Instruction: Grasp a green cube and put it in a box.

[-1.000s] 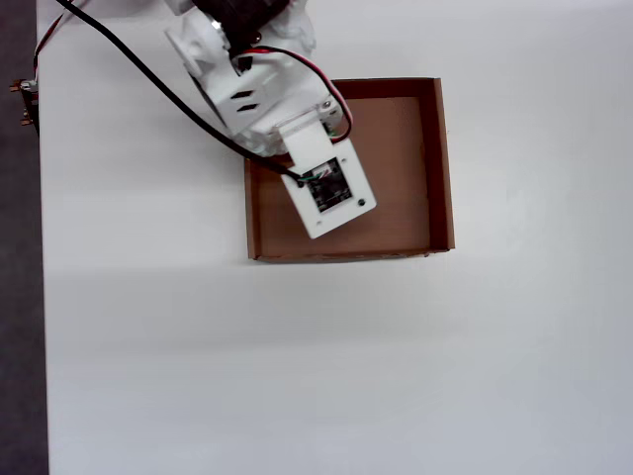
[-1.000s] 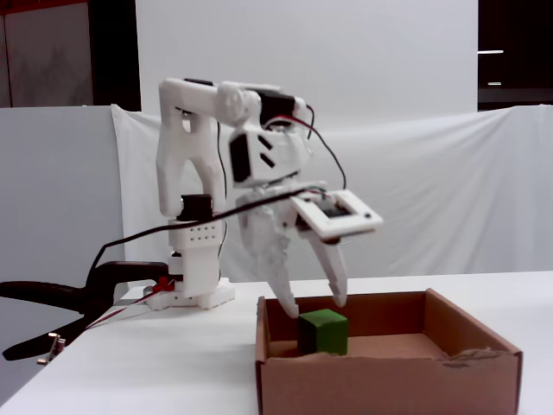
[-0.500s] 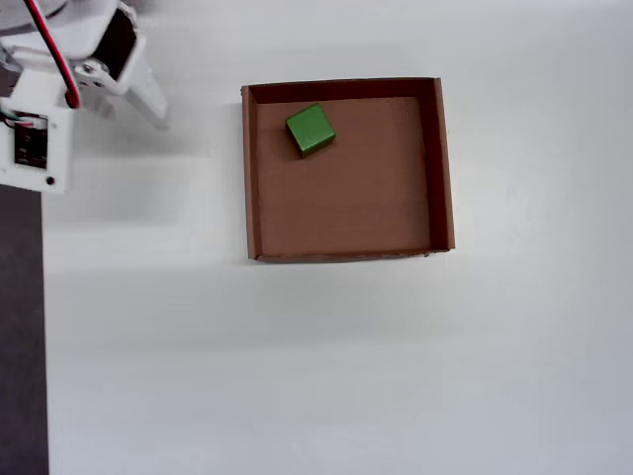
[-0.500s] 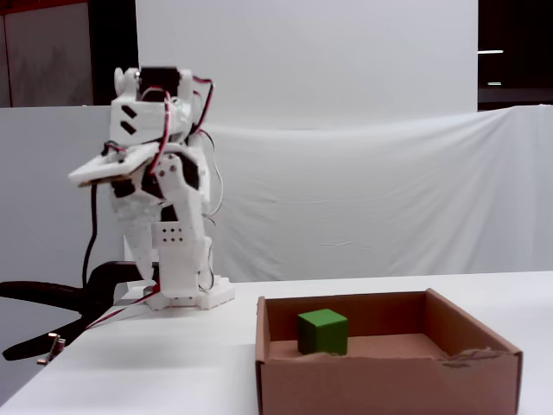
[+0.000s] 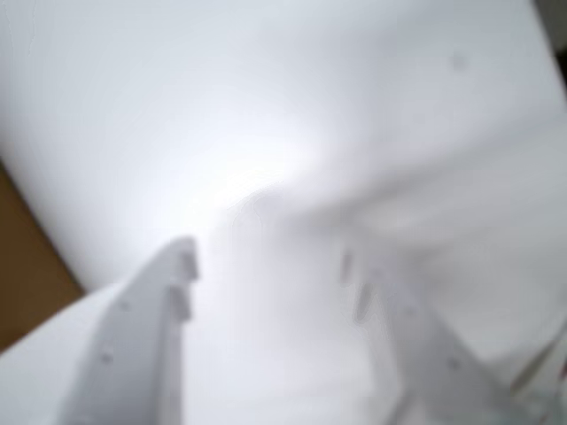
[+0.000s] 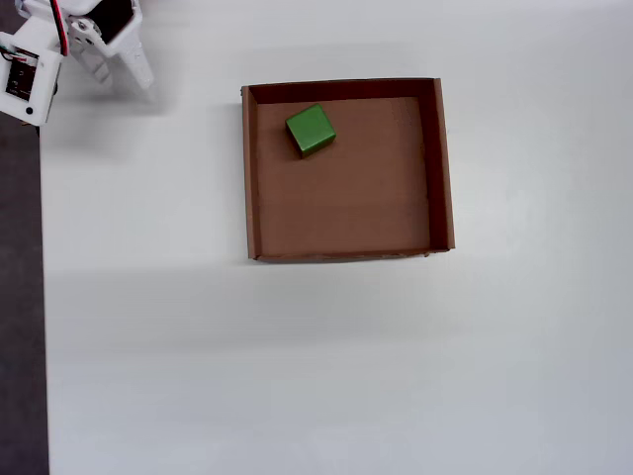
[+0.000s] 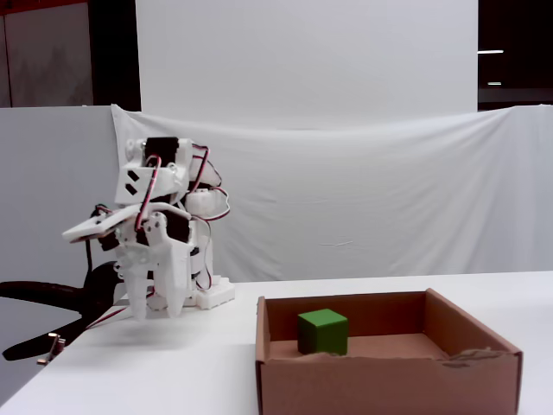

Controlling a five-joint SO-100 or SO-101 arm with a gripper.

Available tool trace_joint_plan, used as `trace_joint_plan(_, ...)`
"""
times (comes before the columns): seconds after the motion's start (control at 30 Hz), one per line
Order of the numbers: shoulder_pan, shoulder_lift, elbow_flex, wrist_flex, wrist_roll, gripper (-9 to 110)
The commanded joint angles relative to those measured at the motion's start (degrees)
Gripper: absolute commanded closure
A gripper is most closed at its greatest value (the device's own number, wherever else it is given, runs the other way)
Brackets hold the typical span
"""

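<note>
Hanging above the white counter (image 6: 297,366), the hand (image 5: 270,274) shows its two white fingers (image 5: 146,336) spread apart in the blurred wrist view, with nothing between them, only bright white counter surface under the gap. A sliver of brown sits at the left edge of that view; it is too blurred to name. In the fixed view the hand (image 7: 151,311) points downward, its tips just above the counter near the arm's base, and the arm (image 7: 160,233) is folded back on itself with red and black wires looping over its upper joints. In the overhead view the hand (image 6: 114,64) sits in the top left corner, well apart from the box (image 6: 440,168).

The box lies open on the counter, a shallow square brown cardboard tray with low walls. The green cube (image 6: 310,130) rests on the box's floor in the corner that is top left in the overhead view, near two walls but slightly turned against them. In the fixed view the green cube (image 7: 323,332) stands inside the box (image 7: 389,380) toward its left side, its top just below the rim of the far wall. A black clamp (image 7: 52,298) lies at the counter's left edge beside the arm's base.
</note>
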Motion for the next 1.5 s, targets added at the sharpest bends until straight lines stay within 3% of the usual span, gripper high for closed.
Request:
trace_joint_plan(0.0, 1.1, 1.5, 0.2, 1.1, 1.0, 80)
trace_joint_plan(0.2, 0.5, 1.6, 0.2, 5.3, 1.1, 80)
trace_joint_plan(1.47, 0.1, 1.6, 0.2, 5.3, 1.1, 80)
